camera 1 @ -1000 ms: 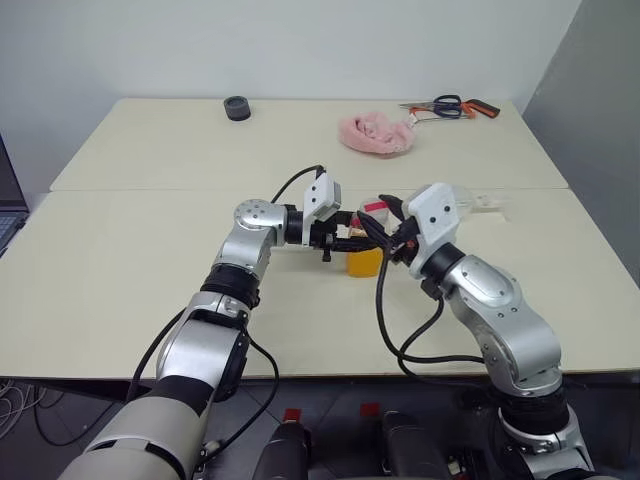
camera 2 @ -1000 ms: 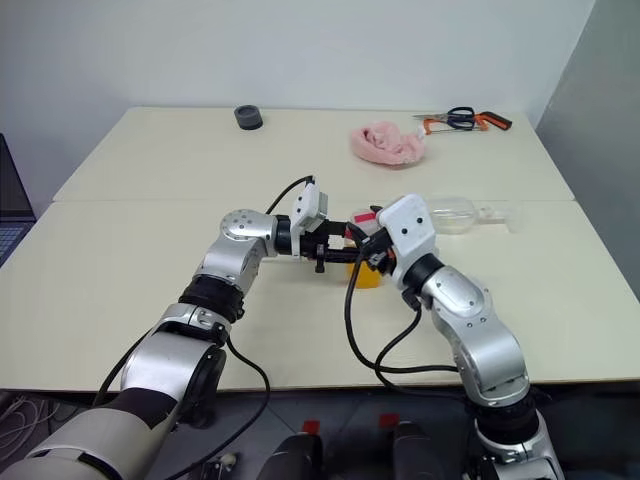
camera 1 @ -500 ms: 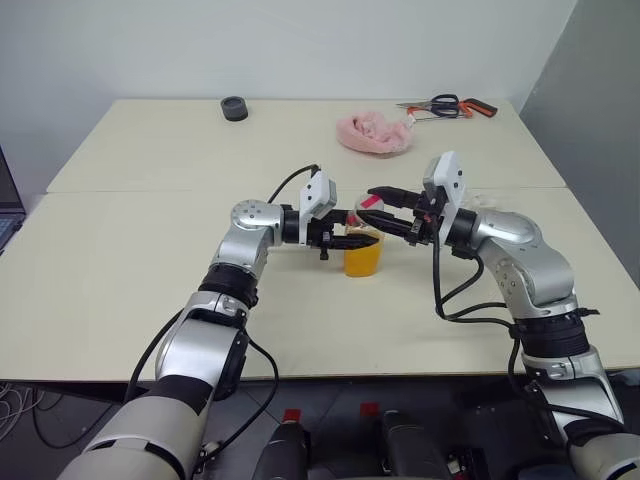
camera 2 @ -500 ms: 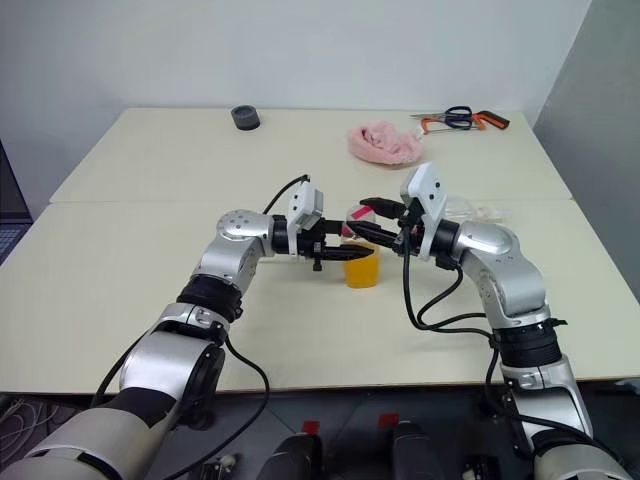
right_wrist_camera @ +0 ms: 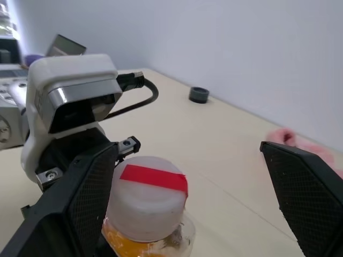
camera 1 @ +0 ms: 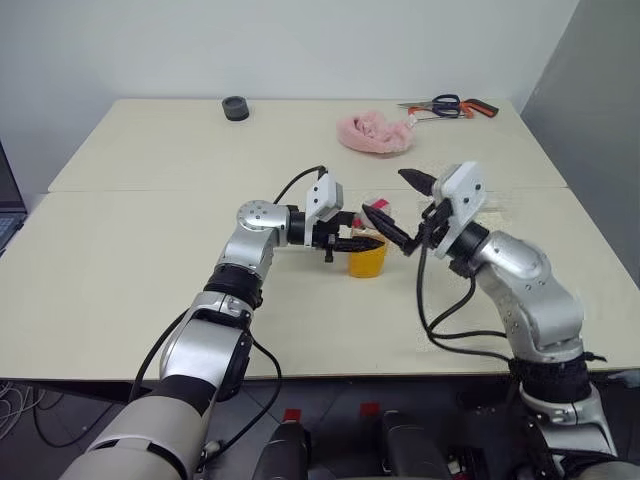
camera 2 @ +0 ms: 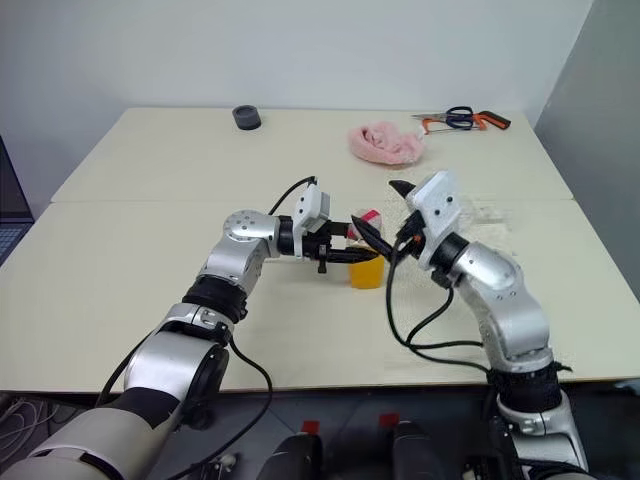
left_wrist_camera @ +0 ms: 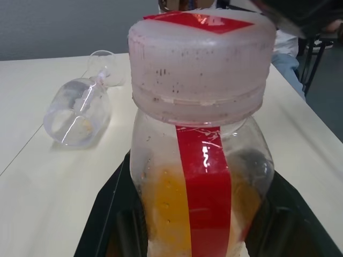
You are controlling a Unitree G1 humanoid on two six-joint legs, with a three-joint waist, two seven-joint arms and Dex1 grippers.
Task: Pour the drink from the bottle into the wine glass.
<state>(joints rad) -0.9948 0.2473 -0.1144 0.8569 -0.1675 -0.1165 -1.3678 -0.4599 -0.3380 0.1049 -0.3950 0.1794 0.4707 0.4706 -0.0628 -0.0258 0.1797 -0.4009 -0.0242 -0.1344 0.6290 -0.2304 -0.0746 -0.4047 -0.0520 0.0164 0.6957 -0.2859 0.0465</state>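
My left gripper (camera 1: 360,238) is shut on the bottle (camera 1: 367,256) and holds it upright just above the table's middle. The bottle is clear plastic with a red label strip (left_wrist_camera: 202,182). Its white cap (right_wrist_camera: 148,199) with red tape is on. The orange drink (left_wrist_camera: 166,206) fills its lower part. My right gripper (camera 1: 384,191) is open wide at the bottle's right. The cap lies between its fingers (right_wrist_camera: 86,199), close to one of them. The wine glass (left_wrist_camera: 80,104) lies on its side on the table beyond the bottle, largely hidden behind my right hand in the head views.
At the back of the table lie a pink cloth (camera 1: 373,133), scissors and a red-handled tool (camera 1: 452,106), and a small black roll (camera 1: 236,108). A seam (camera 1: 150,190) runs across the table where two tops meet. A laptop edge (camera 1: 8,200) shows at far left.
My right gripper's fingers, close together at the bottle's cap before, have spread wide apart. My left gripper and the bottle have stayed where they were.
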